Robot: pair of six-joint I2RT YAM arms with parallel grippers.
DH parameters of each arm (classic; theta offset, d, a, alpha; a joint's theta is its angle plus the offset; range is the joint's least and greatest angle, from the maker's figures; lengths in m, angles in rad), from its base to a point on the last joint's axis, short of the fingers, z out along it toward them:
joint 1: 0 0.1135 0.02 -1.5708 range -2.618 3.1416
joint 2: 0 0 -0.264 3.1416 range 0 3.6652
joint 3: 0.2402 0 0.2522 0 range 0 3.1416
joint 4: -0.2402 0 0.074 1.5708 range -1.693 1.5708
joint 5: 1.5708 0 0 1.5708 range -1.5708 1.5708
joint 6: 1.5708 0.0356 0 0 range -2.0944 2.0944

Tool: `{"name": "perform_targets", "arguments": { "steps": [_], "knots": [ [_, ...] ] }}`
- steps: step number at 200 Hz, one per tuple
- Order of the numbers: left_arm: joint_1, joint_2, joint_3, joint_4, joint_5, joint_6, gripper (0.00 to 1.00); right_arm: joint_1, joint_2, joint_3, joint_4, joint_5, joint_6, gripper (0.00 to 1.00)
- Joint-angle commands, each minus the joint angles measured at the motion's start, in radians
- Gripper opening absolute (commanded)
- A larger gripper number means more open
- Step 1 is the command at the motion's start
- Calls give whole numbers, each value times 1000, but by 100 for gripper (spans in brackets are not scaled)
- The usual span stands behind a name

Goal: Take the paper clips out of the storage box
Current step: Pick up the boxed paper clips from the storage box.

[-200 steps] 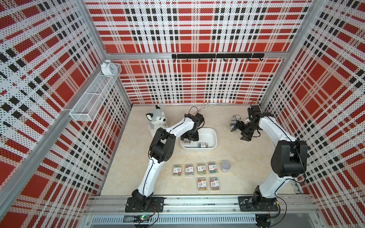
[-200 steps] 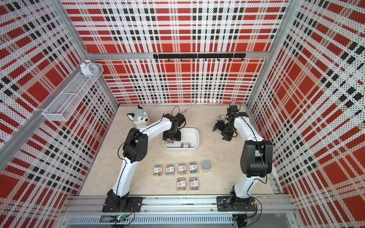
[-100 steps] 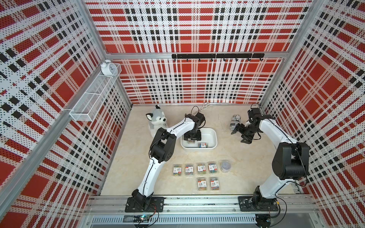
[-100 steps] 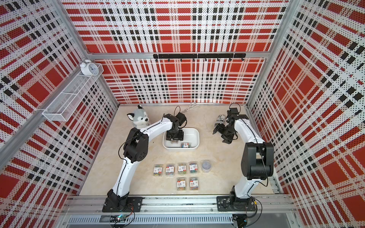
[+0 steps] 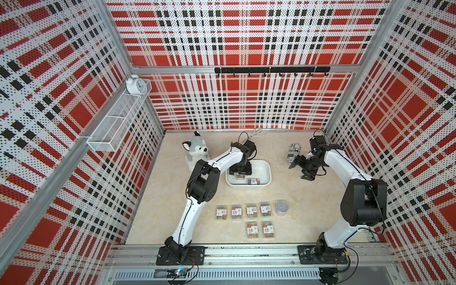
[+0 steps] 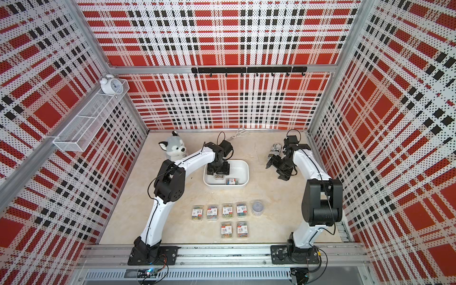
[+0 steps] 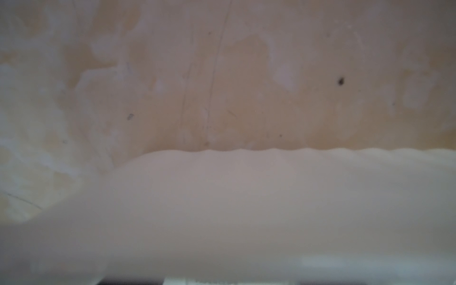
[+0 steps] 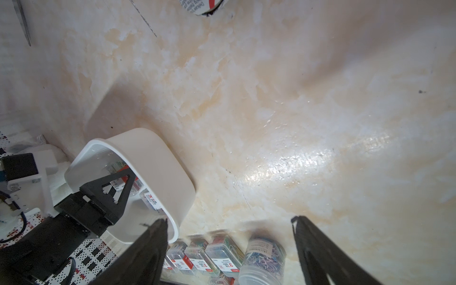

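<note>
We see two arms of one build: the left arm (image 5: 188,217) and right arm (image 5: 345,166) wear white shells between bulky black joint housings, on black base plates (image 5: 181,255). Thin black cables (image 5: 238,139) loop behind the fingers. The right gripper (image 8: 229,219) has plain black tapering fingers (image 8: 148,249) — the left gripper (image 5: 238,174) shows a finger (image 8: 116,190) with triangular cut-outs

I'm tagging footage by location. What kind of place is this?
Probably a robot test booth, not a real room: plaid perforated panel walls, two arms bolted to a front rail, and props like a plush dog.
</note>
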Motion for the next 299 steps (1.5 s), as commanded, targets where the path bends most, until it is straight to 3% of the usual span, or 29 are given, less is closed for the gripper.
{"name": "perform_targets", "arguments": {
  "steps": [1,166,204,247,299],
  "knots": [
    [7,-19,17,-22,-26,-3,78,-7,-15,3,3,5,4,85],
    [18,8,37,-23,10,16,58,-4,7,30,-9,5,3,84],
    [18,-1,42,-25,9,21,59,0,22,51,-14,3,4,85],
    [18,11,36,-31,7,20,69,14,49,83,-16,0,7,84],
    [15,25,40,-28,3,22,59,19,48,78,-17,3,6,85]
  ]
}}
